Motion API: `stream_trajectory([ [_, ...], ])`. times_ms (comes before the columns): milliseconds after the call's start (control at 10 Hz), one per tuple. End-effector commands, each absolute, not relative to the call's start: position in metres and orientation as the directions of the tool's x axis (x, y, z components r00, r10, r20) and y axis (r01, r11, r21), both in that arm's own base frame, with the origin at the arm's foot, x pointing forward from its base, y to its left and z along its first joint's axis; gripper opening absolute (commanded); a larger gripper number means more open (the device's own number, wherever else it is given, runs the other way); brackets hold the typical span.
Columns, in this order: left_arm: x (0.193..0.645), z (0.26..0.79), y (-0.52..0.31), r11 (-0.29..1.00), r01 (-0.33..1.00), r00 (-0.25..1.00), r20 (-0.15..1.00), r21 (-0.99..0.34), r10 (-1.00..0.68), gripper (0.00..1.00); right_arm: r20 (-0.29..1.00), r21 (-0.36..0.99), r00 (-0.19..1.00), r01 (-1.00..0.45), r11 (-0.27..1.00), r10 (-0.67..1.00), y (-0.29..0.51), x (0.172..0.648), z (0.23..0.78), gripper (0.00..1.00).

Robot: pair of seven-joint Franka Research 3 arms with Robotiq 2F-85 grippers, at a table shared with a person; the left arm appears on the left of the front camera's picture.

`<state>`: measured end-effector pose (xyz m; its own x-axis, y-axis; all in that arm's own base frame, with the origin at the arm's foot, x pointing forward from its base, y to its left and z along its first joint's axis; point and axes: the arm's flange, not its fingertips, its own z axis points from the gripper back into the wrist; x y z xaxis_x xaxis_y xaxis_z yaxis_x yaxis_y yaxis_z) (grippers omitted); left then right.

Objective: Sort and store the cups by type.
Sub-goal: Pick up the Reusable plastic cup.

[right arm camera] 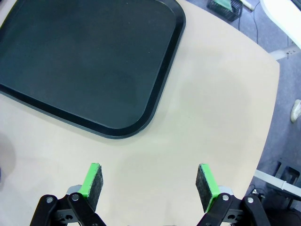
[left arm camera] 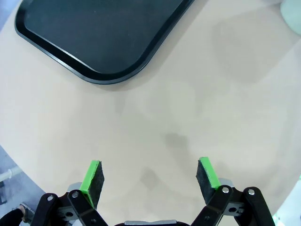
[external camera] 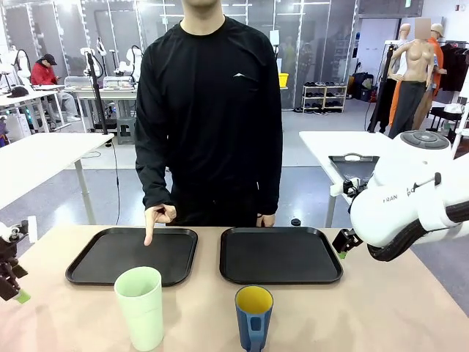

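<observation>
Left claw (left arm camera: pixel 150 175): pads spread wide, nothing between them, hanging over bare table (external camera: pixel 381 308) at the robot's left edge.

Right claw (right arm camera: pixel 150 181): pads likewise spread wide, gripping nothing, poised above the table just off the right tray's near outer corner.

Left tray (external camera: pixel 132 257): black, shallow, rounded corners. It lies ahead of the left claw and inward from it. Its floor shows bare black.

Right tray (external camera: pixel 281 254): the same make, lying just beside the left tray with a narrow strip of table between them. It sits ahead of the right claw and inward from it, and its floor is also bare black.

Green tumbler (external camera: pixel 139 308): upright on the table, on the robot's side of the left tray and close to its near rim, inward of the left claw and well apart from it. Its inner wall can be seen.

Blue cup (external camera: pixel 254 319): upright on the table near the right tray's near left corner, between the two claws and apart from both. The handle faces the robot. The yellow inside shows, with nothing seen in it.

Person's hand (external camera: pixel 157 216): forefinger pointing down, the tip at the far rim of the left tray.
</observation>
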<state>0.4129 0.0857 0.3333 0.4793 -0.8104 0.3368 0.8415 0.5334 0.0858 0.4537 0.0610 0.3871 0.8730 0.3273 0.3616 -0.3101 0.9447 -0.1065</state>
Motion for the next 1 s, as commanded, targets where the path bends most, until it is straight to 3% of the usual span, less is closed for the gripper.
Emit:
stream_trajectory([
  [0,0.413,0.333,0.087,0.531,0.843,0.476,0.339,0.086,-0.811,1.0,0.36,-0.106,0.874,-0.308,0.945,0.325,0.06,0.454,0.387,1.0],
  [200,0.415,0.313,0.108,0.416,0.909,0.365,0.527,-0.024,-0.767,1.0,0.36,-0.106,0.874,-0.308,0.945,0.325,0.06,0.454,0.387,1.0],
  [400,0.407,0.297,0.113,0.325,0.945,0.275,0.623,-0.036,-0.733,1.0,0.36,-0.106,0.874,-0.308,0.945,0.325,0.06,0.454,0.387,1.0],
  [700,0.401,0.273,0.108,0.231,0.97,0.113,0.716,0.07,-0.689,1.0,0.36,-0.106,0.874,-0.308,0.945,0.325,0.06,0.454,0.387,1.0],
  [900,0.399,0.256,0.104,0.243,0.962,0.047,0.803,0.123,-0.594,1.0,0.36,-0.106,0.874,-0.308,0.945,0.325,0.06,0.454,0.387,1.0],
])
